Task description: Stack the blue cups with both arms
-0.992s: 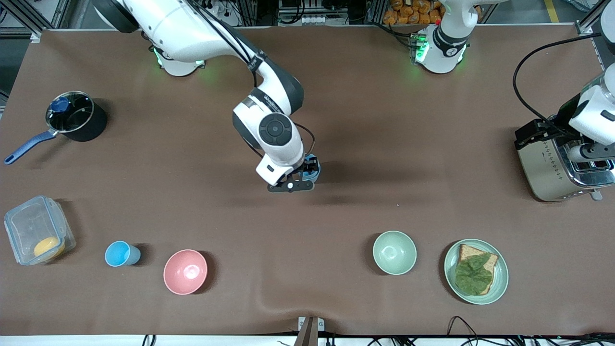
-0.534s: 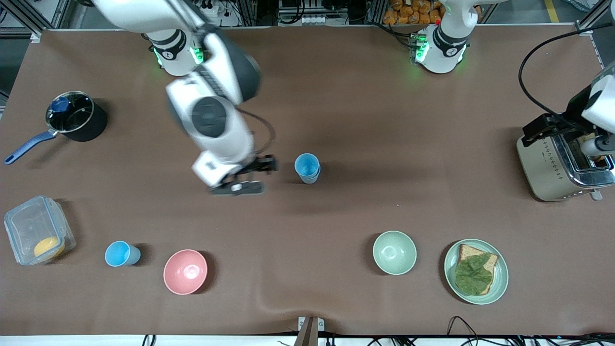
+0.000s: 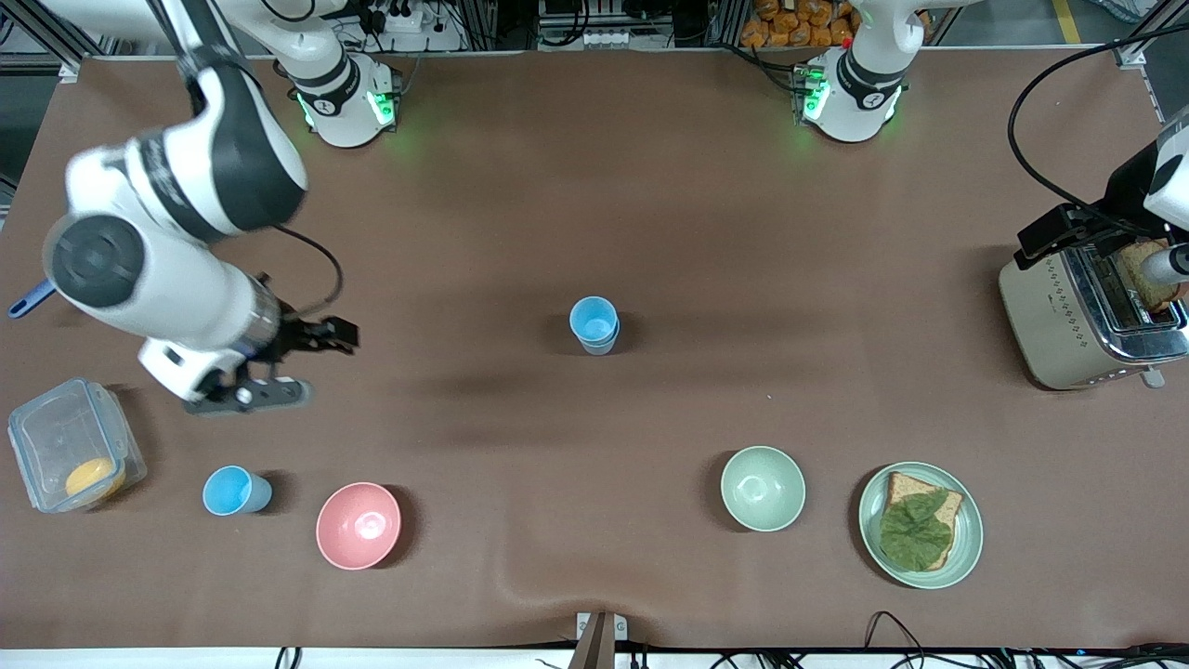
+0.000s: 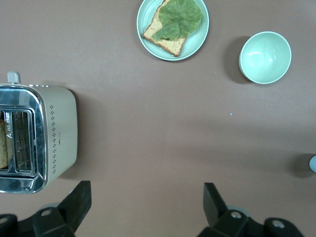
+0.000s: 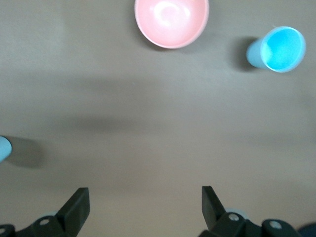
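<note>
Two blue cups (image 3: 594, 324) stand nested at the table's middle, a sky-blue one inside a paler grey-blue one. Their edge shows in the right wrist view (image 5: 3, 148) and in the left wrist view (image 4: 313, 164). Another sky-blue cup (image 3: 236, 491) stands upright beside the pink bowl (image 3: 359, 525), nearer the front camera; it also shows in the right wrist view (image 5: 279, 49). My right gripper (image 3: 327, 336) is open and empty in the air over bare table, between the stack and the pot; its jaws show wide apart (image 5: 145, 202). My left gripper (image 4: 146, 197) is open and empty, up beside the toaster (image 3: 1082, 316).
A pale green bowl (image 3: 763, 488) and a green plate (image 3: 966, 548) with bread and a leaf sit nearer the front camera. A clear container (image 3: 70, 444) with a yellow thing and a blue pan handle (image 3: 26, 299) are at the right arm's end.
My right gripper let go of the cups at the middle and swung away toward the right arm's end of the table. The left arm shifted slightly over the toaster.
</note>
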{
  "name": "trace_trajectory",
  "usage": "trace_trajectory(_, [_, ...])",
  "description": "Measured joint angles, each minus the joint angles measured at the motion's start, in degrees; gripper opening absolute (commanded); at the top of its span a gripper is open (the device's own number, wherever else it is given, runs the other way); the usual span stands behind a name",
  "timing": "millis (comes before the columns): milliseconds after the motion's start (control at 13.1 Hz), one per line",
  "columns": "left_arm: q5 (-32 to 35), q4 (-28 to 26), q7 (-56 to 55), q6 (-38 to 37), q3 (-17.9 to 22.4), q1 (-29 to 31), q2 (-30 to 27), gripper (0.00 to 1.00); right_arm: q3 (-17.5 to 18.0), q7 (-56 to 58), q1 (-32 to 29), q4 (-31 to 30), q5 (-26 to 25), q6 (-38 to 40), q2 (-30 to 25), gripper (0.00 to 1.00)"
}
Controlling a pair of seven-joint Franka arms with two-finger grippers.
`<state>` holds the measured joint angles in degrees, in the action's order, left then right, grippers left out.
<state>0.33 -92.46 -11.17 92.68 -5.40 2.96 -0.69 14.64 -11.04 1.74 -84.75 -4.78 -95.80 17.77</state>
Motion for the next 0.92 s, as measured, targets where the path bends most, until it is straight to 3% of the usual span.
trace_trajectory(229, [0.00, 1.01, -0.01, -1.87, -0.07, -0.05, -0.01, 1.00, -2.11, 0.13, 0.06, -8.48, 0.12, 2.04, -10.30, 1.00])
trace_trajectory(611, [0.00, 1.07, -0.01, -2.77, -0.24, -0.17, 0.00, 1.00, -13.22, 9.87, -0.05, -10.47, 3.94, 6.87, -16.44, 1.00])
trace_trajectory(916, [0.26, 1.09, 0.02, -2.88, -0.34, -0.33, 0.00, 1.00, -13.83, 10.18, -0.04, -10.45, 5.05, 6.91, -18.53, 1.00])
